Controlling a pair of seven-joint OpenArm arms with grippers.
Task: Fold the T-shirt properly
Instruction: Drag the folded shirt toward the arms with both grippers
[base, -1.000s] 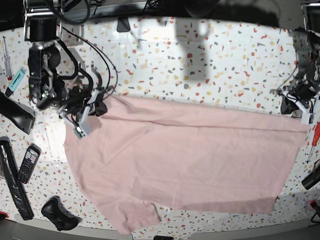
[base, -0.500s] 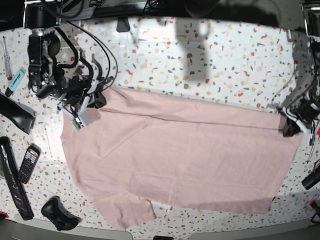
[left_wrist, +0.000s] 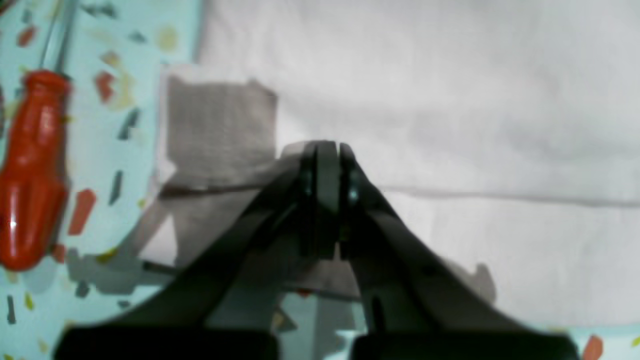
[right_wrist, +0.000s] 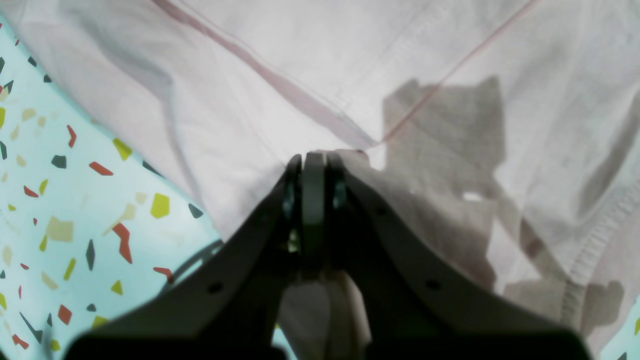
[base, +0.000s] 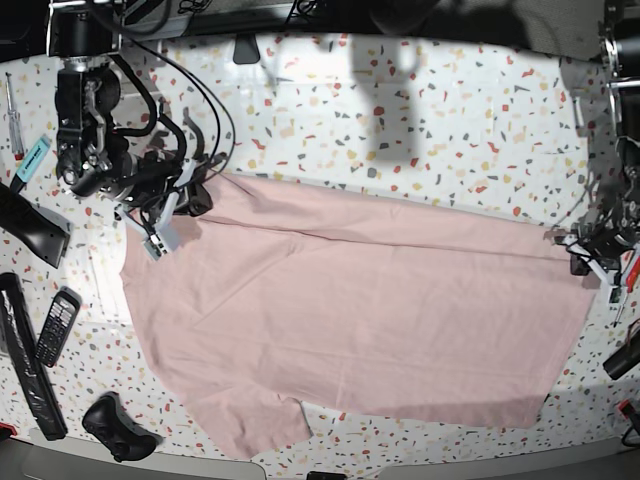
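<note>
The T-shirt (base: 360, 310) lies spread on the table (base: 400, 120). The left hand (base: 592, 256) and right hand (base: 172, 212) each pinch 1 corner, jaws closed on cloth. Both should move together, keeping the edge taut and level.

Open terrazzo table (base: 420, 110) beyond the T-shirt (base: 360, 320), red screwdriver (left_wrist: 31, 170) just beside its right edge

1. The left wrist view is blurry, so the red screwdriver (left_wrist: 31, 170) looks fuzzy and the edge cuts its tip off.
2. The T-shirt (base: 350, 310) shows only its plain side.
3. Cloth hides the counter (base: 420, 120) under it.
</note>
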